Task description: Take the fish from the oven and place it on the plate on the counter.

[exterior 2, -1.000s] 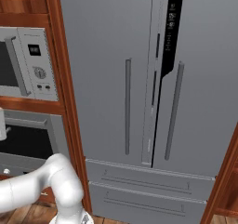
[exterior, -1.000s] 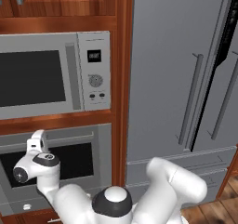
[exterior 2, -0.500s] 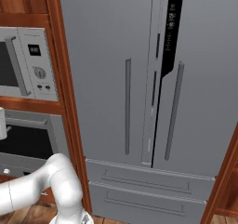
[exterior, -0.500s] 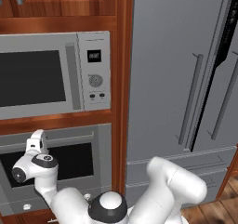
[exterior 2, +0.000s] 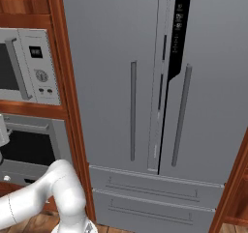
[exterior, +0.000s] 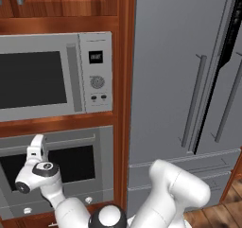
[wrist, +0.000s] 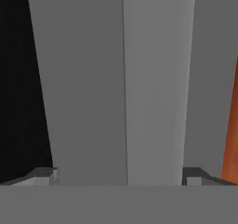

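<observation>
The oven (exterior: 61, 175) sits under the microwave with its door closed, so the fish is hidden. Its dark glass window (exterior: 71, 163) lies below the long bar handle (exterior: 71, 141). My gripper (exterior: 36, 144) is up against the left part of that handle, open. In the hand view the pale handle (wrist: 155, 79) runs between the two spread fingertips of the gripper (wrist: 120, 176), with the dark glass (wrist: 18, 79) on one side and the wood frame (wrist: 231, 125) on the other. The oven (exterior 2: 29, 147) also appears at the left edge of the right base view. The plate and the counter are out of view.
A grey microwave (exterior: 52, 75) with keypad and dial is mounted above the oven in reddish wood cabinetry (exterior: 124, 80). A tall grey refrigerator (exterior 2: 155, 92) with two long handles and lower drawers stands right of the oven. My white elbow (exterior: 179, 189) is low in front of it.
The arm's lower joints have sunk slightly. The hand stays at the oven handle and the door is still closed.
</observation>
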{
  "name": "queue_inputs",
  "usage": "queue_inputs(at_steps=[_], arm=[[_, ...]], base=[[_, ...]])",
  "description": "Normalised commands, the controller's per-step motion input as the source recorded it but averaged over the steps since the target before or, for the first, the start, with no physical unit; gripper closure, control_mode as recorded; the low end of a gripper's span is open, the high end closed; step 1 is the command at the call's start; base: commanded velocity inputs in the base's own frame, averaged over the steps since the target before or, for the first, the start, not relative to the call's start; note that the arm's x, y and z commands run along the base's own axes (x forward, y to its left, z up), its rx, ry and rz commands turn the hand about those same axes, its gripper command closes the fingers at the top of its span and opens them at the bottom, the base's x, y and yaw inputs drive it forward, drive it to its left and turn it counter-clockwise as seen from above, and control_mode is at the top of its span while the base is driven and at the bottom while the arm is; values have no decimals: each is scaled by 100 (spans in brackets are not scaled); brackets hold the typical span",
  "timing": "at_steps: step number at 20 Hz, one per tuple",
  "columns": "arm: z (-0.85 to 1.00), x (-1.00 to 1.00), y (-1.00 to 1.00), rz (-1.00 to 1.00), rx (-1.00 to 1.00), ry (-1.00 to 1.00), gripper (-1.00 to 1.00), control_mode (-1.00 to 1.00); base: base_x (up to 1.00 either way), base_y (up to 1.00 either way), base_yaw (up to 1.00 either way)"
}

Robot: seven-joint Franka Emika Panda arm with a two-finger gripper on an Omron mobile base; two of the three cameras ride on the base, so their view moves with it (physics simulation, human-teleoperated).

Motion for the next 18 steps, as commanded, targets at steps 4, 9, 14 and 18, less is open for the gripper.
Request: queue_inputs(at_steps=[4, 9, 14, 18], arm=[[0, 26, 3, 3, 0, 0, 100, -100], [0, 12, 3, 0, 0, 0, 100, -100], [-10, 1, 18, 0, -3, 4, 100, -100], [-43, -1, 21, 0, -5, 17, 100, -100]], base=[[0, 0, 0], [0, 0, 0], [0, 0, 0], [0, 0, 0]])
